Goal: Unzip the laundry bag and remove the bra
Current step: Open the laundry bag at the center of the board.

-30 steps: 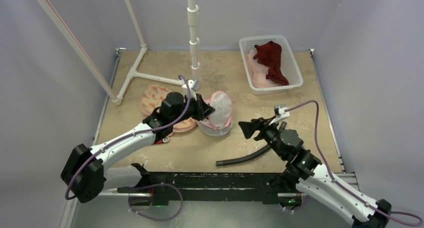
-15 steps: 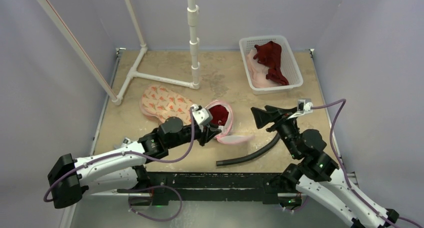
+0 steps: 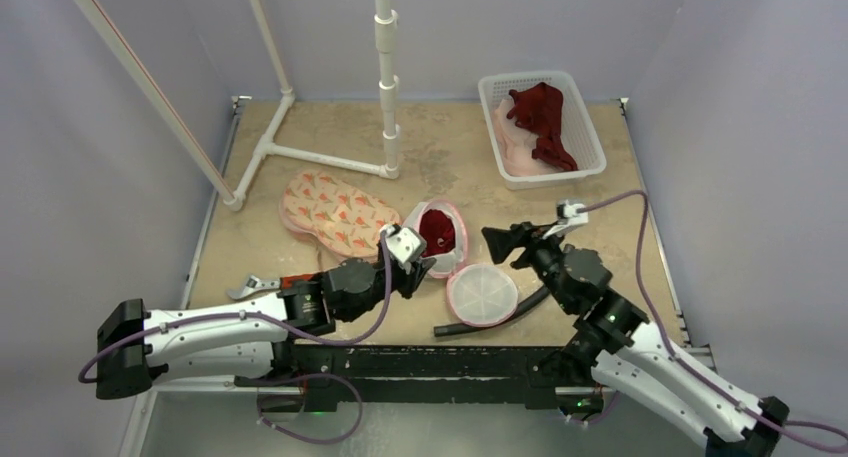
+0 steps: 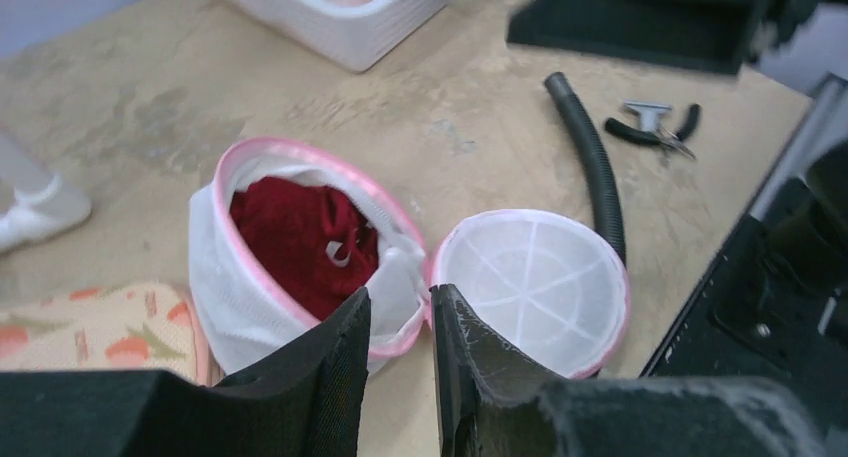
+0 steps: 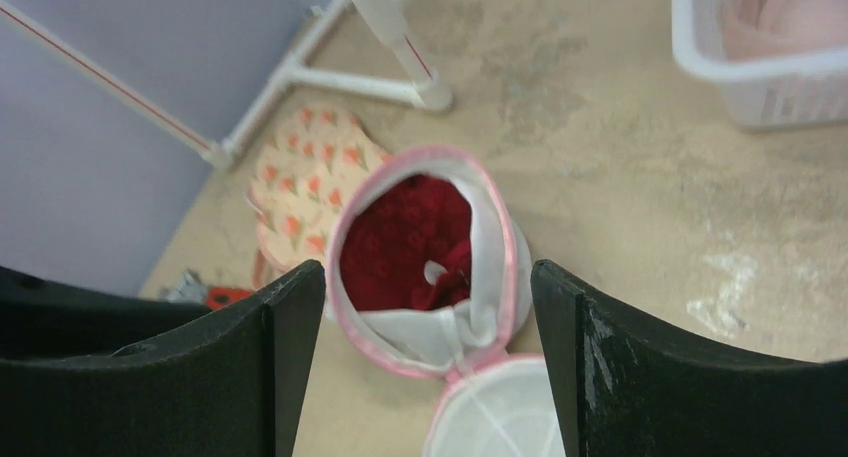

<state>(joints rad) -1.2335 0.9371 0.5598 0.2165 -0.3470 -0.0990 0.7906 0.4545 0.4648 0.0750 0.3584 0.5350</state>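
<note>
**Entry: mesh laundry bag, opened, with contents in place**

**Item 1.** Laundry bag (image 3: 414, 223), white mesh with pink trim, sitting near the middle of the counter (image 3: 450, 152). The zip is undone nearly all the way round. The round lid (image 3: 482, 293) lies flat on the counter beside the body, joined to it at one point of the rim.

**Item 2.** Bra (image 3: 437, 231), dark red, inside the open bag and filling most of the mouth (a small white loop or tag shows against the red in both wrist views). No part of it is over the rim.

**Item 3.** Left gripper (image 4: 400, 307), raised at the near side of the bag by the joint between body and lid. Its fingers stand a narrow gap apart, with nothing seen clamped between them.

**Item 4.** Right gripper (image 5: 425, 277), above the counter just to the right of the bag and pointing at its mouth. Its jaws are spread wide and empty.

**Item 5.** Basket (image 3: 592, 142), white plastic, at the far right corner. It holds a dark red garment (image 3: 540, 112) on top of a pale pink one (image 3: 508, 147).

**Item 6.** Patterned cloth (image 3: 330, 209), peach with orange motifs, flat on the counter just left of the bag.

**Item 7.** Hose (image 4: 590, 167), black and ribbed, curving along the counter past the lid.

**Item 8.** Pliers (image 4: 650, 127), small, near the hose.

**Item 9.** Pipe frame (image 3: 385, 77), white, upright at the far side with a foot running left.
</note>
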